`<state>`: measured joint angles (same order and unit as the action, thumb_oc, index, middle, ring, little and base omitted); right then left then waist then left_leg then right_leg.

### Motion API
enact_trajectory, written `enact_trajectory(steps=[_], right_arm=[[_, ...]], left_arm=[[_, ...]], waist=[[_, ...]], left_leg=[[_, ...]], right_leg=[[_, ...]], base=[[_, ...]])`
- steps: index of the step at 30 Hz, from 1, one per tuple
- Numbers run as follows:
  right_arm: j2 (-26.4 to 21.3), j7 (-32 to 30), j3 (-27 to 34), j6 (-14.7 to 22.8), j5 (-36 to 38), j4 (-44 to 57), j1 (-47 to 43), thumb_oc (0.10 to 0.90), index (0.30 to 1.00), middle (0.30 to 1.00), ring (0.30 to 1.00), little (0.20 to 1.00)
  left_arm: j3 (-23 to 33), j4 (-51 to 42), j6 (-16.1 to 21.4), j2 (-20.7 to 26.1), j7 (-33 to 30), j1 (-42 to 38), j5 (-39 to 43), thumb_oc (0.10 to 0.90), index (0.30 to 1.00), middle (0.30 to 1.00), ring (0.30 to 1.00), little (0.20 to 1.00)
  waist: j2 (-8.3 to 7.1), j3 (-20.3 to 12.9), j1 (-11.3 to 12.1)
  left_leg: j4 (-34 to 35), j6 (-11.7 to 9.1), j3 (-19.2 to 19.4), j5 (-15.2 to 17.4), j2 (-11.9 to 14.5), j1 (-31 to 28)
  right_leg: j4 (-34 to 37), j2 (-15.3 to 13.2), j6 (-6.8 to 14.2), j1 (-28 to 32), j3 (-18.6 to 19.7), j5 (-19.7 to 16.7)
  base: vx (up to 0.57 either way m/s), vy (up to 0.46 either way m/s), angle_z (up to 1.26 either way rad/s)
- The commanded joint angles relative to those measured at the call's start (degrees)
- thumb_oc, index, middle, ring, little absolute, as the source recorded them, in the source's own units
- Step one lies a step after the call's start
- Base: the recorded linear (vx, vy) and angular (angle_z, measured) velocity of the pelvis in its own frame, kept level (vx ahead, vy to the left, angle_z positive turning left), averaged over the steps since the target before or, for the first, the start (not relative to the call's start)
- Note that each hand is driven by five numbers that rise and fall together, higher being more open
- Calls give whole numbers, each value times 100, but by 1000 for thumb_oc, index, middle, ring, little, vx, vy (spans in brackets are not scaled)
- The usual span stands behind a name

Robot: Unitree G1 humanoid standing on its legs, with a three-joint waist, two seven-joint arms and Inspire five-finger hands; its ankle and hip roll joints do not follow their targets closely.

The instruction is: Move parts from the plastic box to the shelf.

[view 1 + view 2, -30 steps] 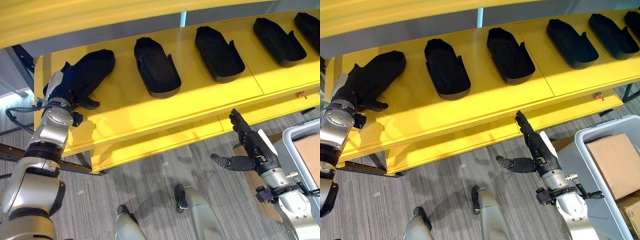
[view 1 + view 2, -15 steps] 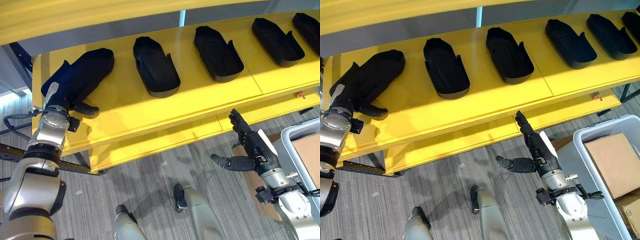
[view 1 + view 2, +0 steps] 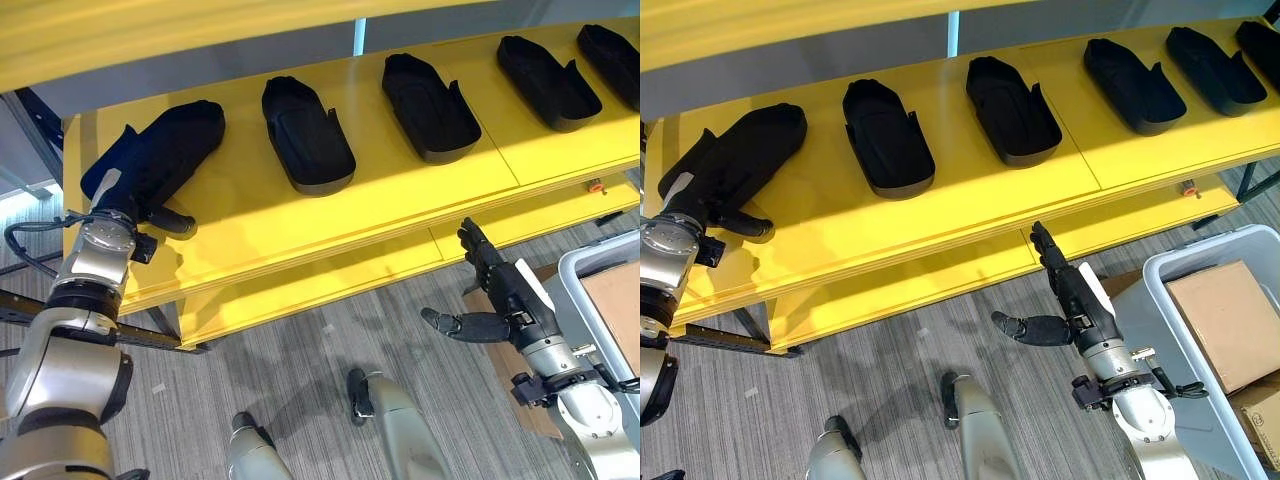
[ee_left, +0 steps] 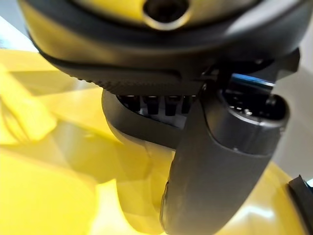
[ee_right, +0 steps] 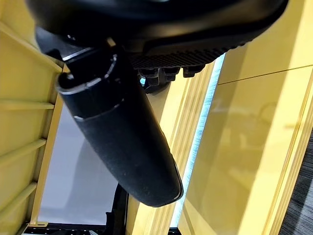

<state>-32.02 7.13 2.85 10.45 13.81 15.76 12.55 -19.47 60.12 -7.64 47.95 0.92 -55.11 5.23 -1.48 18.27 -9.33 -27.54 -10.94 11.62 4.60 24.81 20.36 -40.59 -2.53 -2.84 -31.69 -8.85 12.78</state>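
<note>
Several black shoe-shaped parts lie in a row on the yellow shelf point(image 3: 260, 235). The leftmost part point(image 3: 185, 135) lies at the shelf's left end. My left hand point(image 3: 125, 195) rests against its near end with fingers straight and thumb point(image 3: 170, 222) stretched out flat on the shelf; nothing is clasped. A second part point(image 3: 305, 140) and a third part point(image 3: 430, 100) lie further right. My right hand point(image 3: 500, 295) hovers open and empty over the floor, just in front of the shelf's lower edge, thumb spread wide.
A grey plastic box point(image 3: 1160, 290) stands on the floor at the lower right with a brown cardboard box point(image 3: 1225, 320) inside. A lower yellow shelf board point(image 3: 300, 290) juts out beneath the upper one. An upper yellow board overhangs the shelf.
My left hand has drawn back a little toward the shelf's front edge while the leftmost part stays in place. The right hand has not moved. The camera shifted slightly.
</note>
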Motion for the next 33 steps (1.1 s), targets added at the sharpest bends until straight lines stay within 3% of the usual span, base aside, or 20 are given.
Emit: enact_trajectory(steps=[1,13,33], right_arm=[[-101,-2,277,510,451,797,-290,900,1000,1000,1000,1000],[-16,119,311,507,552,810,-330,900,1000,1000,1000,1000],[156,119,378,508,508,820,-328,900,1000,1000,1000,1000]], left_arm=[[86,-151,151,113,78,-287,-334,900,1000,1000,1000,1000],[-376,-725,139,359,739,-206,-575,900,1000,1000,1000,1000],[-369,-1521,276,342,1120,146,697,900,1000,1000,1000,1000]], waist=[[101,-461,-83],[140,-445,-50],[195,-481,-36]], left_leg=[[-162,310,-78,-82,56,390],[-137,319,-77,-95,45,330],[-139,327,-76,-68,20,216]], right_leg=[[287,-364,703,301,324,-243],[317,-362,711,382,338,-254],[321,-399,721,512,346,-231]], base=[[0,0,0],[0,0,0],[0,0,0]])
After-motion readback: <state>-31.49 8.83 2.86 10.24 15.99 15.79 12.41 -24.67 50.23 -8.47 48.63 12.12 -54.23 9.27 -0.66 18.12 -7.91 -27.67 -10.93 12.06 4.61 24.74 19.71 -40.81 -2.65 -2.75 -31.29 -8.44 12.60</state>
